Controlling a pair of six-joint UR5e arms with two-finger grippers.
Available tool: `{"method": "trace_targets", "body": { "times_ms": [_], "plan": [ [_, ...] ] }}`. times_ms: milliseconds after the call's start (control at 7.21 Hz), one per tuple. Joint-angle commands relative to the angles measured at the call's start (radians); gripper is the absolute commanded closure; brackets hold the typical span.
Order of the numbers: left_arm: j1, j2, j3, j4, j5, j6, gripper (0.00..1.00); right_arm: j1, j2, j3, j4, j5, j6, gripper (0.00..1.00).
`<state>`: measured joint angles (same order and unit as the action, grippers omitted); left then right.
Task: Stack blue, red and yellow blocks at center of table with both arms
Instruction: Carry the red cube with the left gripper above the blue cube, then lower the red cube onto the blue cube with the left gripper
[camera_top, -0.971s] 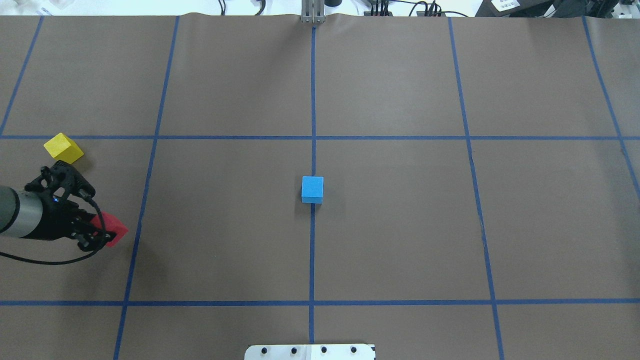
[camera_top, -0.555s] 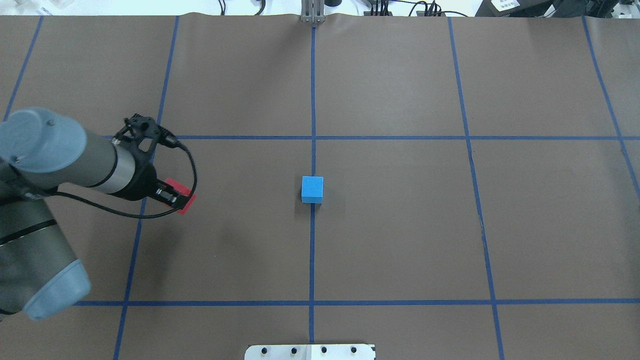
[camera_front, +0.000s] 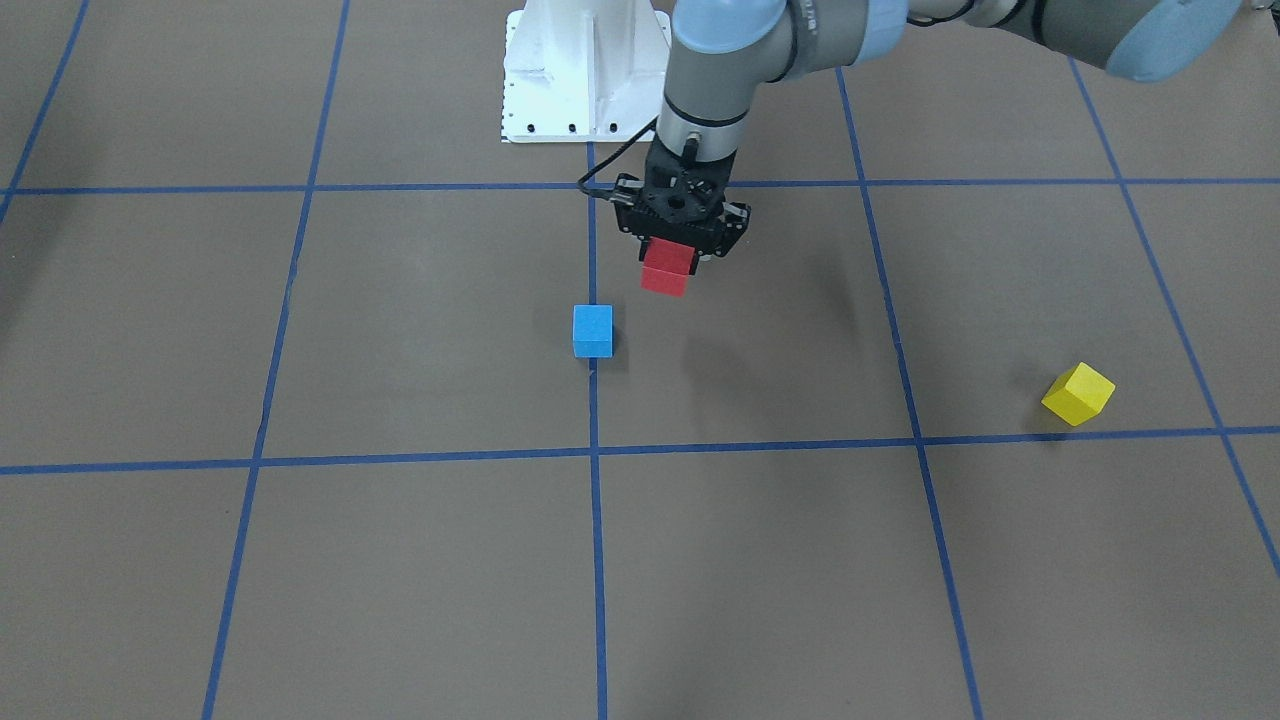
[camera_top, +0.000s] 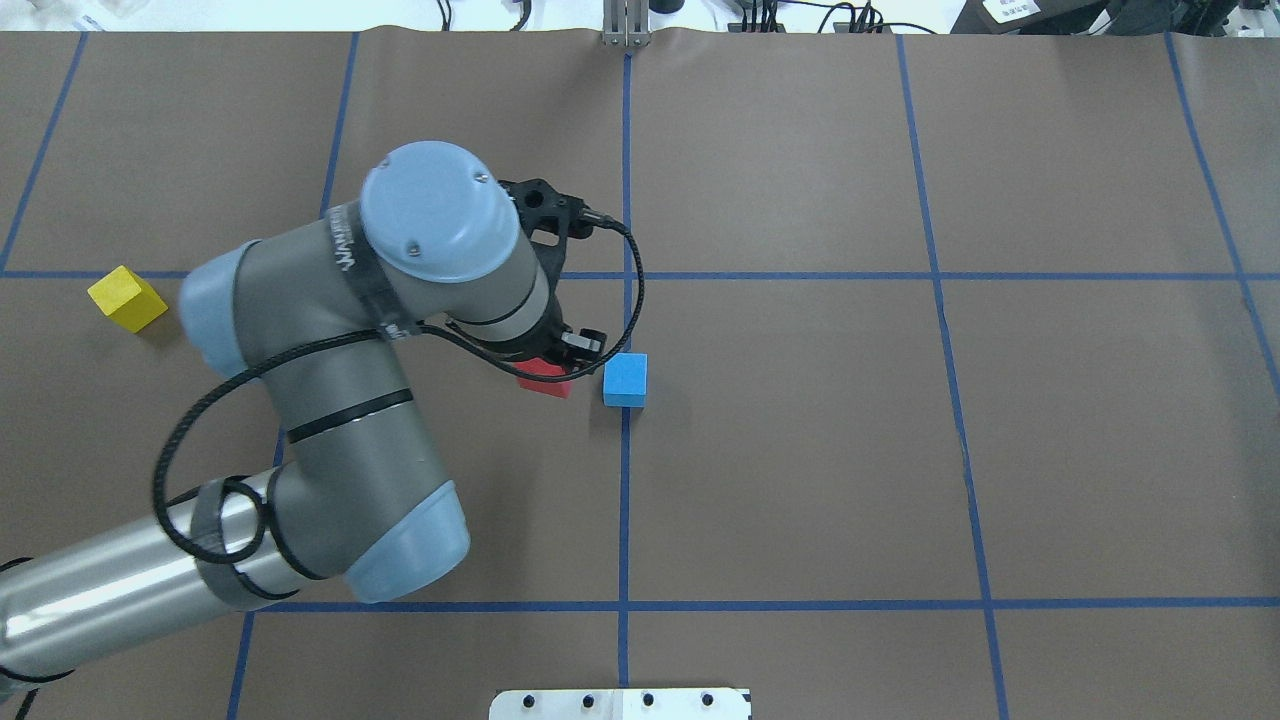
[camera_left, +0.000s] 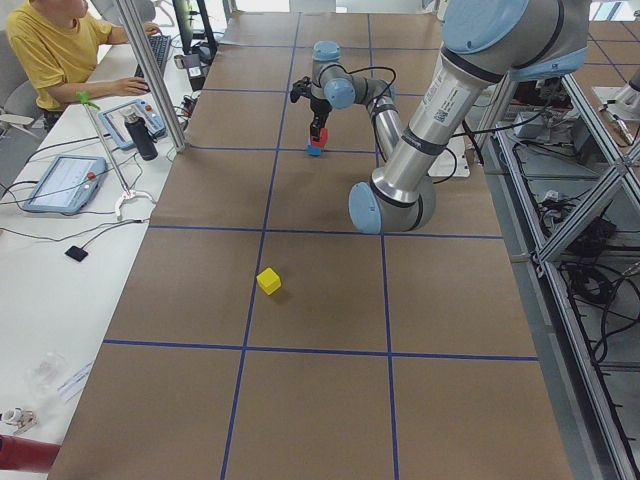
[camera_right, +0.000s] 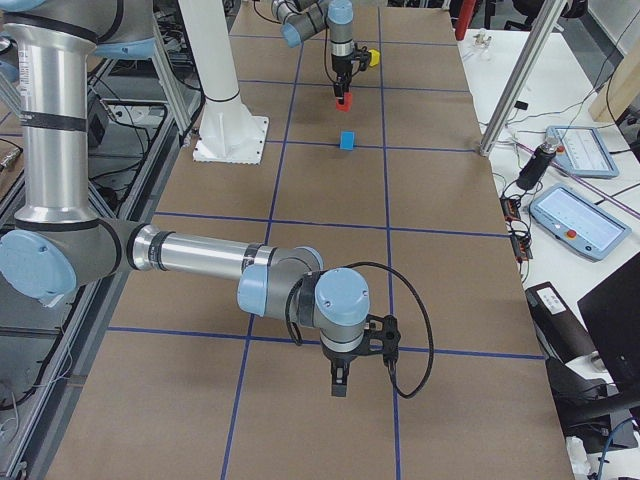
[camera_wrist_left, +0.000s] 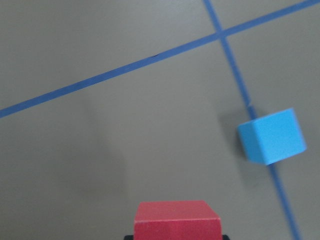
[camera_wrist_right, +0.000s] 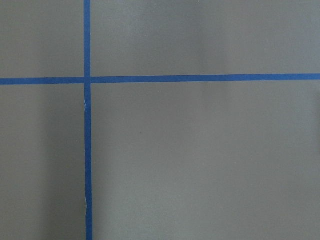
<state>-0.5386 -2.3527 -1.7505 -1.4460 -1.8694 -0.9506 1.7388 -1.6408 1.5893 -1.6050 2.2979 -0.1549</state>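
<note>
Front-facing exterior view: the small red foam cube (camera_front: 665, 270) hangs in the air, pinched between the two black fingers of the left gripper (camera_front: 671, 257), which points straight down and is closed on the cube's upper half. The cube's shadow falls on the table apart from it, so it is clear of the surface. Just beside it, lower and toward the robot's right, the small blue foam cube (camera_front: 592, 330) sits flat on the brown paper-covered table (camera_front: 400, 560), on the blue tape line (camera_front: 596, 520) that runs through the table's centre. The two cubes are not touching. In the left wrist view the red cube fills the bottom edge and the blue cube lies ahead and to the side.

Well apart from both, far out on the robot's left side, the small yellow foam cube (camera_front: 1078, 393) rests on the paper, turned askew to the tape grid.

Only the exterior right view shows the right gripper (camera_right: 339, 385), over the table's near end; whether its fingers are apart or together cannot be told. Its wrist camera shows only a crossing of tape lines.
</note>
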Motion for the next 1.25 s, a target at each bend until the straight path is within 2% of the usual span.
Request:
{"method": "trace_targets", "body": {
  "times_ms": [0,139,277,416,1110],
  "plan": [
    [0.035,-0.164,0.191,-0.005,0.055,-0.1,1.0,-0.001,0.001,0.0,-0.001,0.0,0.0,0.0],
    [0.035,-0.174,0.221,-0.023,0.055,-0.102,1.0,-0.001,0.001,0.0,0.0,0.0,-0.002,0.0],
    [0.035,-0.169,0.25,-0.046,0.056,-0.1,0.83,-0.001,0.001,0.0,0.0,0.0,-0.002,0.0],
    [0.035,-0.171,0.267,-0.059,0.056,-0.1,0.71,-0.001,0.001,0.0,0.0,0.0,-0.002,0.0],
    [0.046,-0.166,0.298,-0.063,0.055,-0.117,0.59,-0.001,0.001,0.0,0.0,0.0,-0.006,0.0]
  ]
}}
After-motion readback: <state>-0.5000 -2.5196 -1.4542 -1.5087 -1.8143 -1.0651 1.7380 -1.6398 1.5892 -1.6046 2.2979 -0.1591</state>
